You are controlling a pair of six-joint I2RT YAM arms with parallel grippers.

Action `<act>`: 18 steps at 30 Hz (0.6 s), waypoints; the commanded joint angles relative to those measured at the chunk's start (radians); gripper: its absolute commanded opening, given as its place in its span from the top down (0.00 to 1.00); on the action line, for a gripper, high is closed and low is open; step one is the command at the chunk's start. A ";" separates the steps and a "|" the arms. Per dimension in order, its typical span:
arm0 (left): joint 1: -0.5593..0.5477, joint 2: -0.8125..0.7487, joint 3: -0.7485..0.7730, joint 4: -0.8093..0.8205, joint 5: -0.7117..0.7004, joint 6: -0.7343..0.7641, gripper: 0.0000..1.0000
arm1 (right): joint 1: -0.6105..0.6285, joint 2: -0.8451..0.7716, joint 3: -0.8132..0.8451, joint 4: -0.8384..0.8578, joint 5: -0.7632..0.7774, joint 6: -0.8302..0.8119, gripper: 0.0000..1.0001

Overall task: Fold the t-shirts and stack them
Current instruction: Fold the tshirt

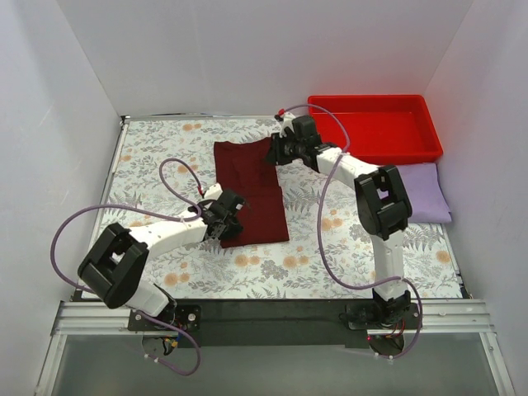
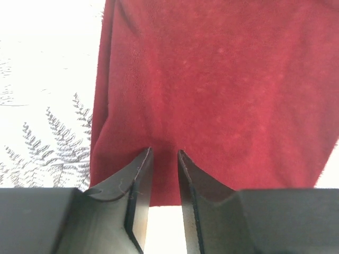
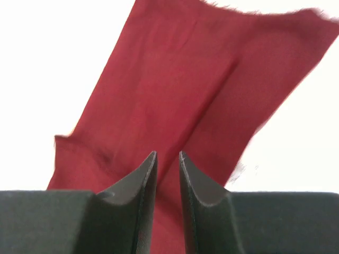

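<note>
The dark maroon t-shirt [image 1: 252, 186] lies flat on the floral table as a long folded strip. My left gripper [image 1: 224, 229] hovers at its near left corner. In the left wrist view the shirt [image 2: 222, 79] spreads beyond the left gripper [image 2: 164, 152], whose jaws stand slightly apart with bare table showing between them. My right gripper [image 1: 276, 148] is over the far right corner. In the right wrist view its jaws [image 3: 168, 153] are narrowly parted above the cloth [image 3: 175, 79], pinching nothing. The lavender t-shirt [image 1: 429, 194] lies folded at the right.
A bright red plastic tray [image 1: 363, 101] stands at the back right, just behind the right arm's wrist. White walls close in the table on three sides. Purple cables loop from both arms over the floral tablecloth [image 1: 330, 247].
</note>
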 commanded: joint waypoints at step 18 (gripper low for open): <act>0.362 0.128 -0.016 0.400 0.166 0.016 0.84 | -0.098 -0.087 -0.519 0.475 -0.411 0.352 0.73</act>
